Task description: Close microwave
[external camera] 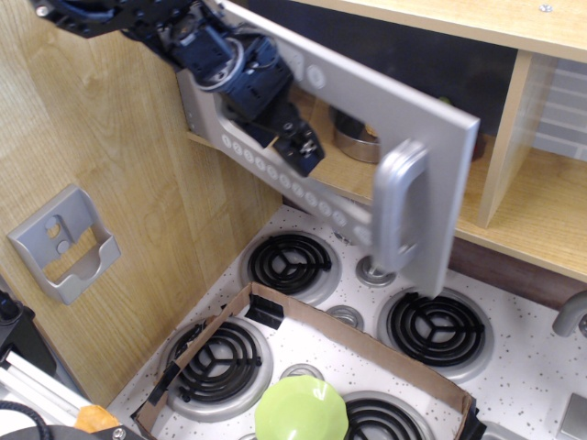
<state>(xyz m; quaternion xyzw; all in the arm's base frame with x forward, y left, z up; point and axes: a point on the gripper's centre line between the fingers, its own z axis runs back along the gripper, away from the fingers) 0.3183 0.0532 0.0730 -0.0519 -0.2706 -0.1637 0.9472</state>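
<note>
Toy microwave [367,147] above the stovetop [431,330], door mostly swung shut.
Gripper [298,151] pressed against door's outer face, jaw state unclear; likely light, rigid plastic, best pushed flat or taken by chunky handle [396,215].

The black robot arm [138,18] reached in from the upper left corner and angled down toward the right. Its wrist [225,64], a bulky dark-blue section with cables around it, led into the gripper [298,147]. The gripper pointed down and to the right, its tip lying against a silver-grey panel. Whether its jaws stood apart or together could not be made out.
</note>
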